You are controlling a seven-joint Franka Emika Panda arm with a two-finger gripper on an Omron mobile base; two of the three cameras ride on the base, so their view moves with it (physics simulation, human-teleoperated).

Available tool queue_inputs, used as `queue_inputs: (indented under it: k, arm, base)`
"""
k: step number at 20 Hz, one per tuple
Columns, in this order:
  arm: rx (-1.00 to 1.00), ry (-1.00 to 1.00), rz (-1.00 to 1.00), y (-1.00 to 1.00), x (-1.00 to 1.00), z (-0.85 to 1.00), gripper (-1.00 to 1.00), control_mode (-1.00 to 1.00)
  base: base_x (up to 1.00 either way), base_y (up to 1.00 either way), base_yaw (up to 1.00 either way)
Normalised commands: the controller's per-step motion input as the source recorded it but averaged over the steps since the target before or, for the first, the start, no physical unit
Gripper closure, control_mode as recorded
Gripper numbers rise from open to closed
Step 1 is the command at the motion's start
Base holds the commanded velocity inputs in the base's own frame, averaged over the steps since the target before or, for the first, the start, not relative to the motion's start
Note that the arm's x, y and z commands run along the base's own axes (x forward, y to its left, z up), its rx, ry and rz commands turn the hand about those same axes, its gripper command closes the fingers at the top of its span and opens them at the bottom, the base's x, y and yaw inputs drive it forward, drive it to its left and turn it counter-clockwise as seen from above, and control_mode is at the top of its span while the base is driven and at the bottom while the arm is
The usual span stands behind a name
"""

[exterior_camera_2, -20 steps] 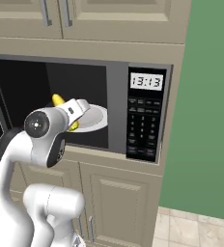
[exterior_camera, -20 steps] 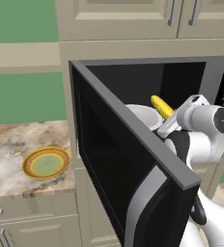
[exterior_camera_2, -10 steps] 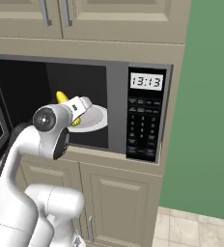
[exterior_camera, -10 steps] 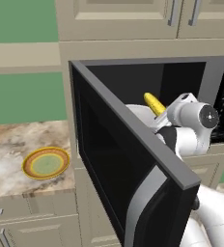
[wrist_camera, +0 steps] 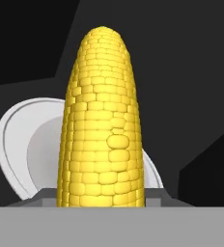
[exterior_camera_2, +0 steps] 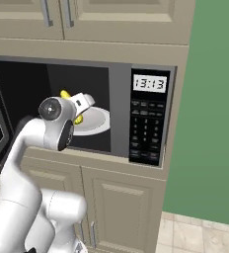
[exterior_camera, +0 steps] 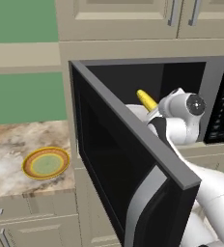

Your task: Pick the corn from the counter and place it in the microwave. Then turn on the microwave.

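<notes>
Microwave had its door swung wide, cavity exposed. Counter carried just a green plate, so I judged the pickup done. I had the gripper inside the cavity, pinching the corn above the white turntable, not yet set down. Remaining, as I read it: release, retract, close door, press start on the button panel. Corn looked intact, plump yellow kernels in even rows, rounded tip pointing away from the hand.

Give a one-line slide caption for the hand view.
Corn held in the gripper, pointing into the dark microwave above its white turntable plate.
</notes>
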Motion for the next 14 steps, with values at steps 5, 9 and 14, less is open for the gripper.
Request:
queue_inputs:
  k: [5, 9, 14]
  arm:
    - [0.0, 0.04, 0.0, 0.14, 0.37, -0.06, 1.0, -1.0]
    - [0.0, 0.0, 0.0, 0.14, 0.33, -0.14, 1.0, -1.0]
    - [0.0, 0.04, -0.01, 0.11, 0.34, -0.13, 1.0, -1.0]
  base:
    - [0.0, 0.0, 0.0]
    - [0.0, 0.0, 0.0]
    - [0.0, 0.0, 0.0]
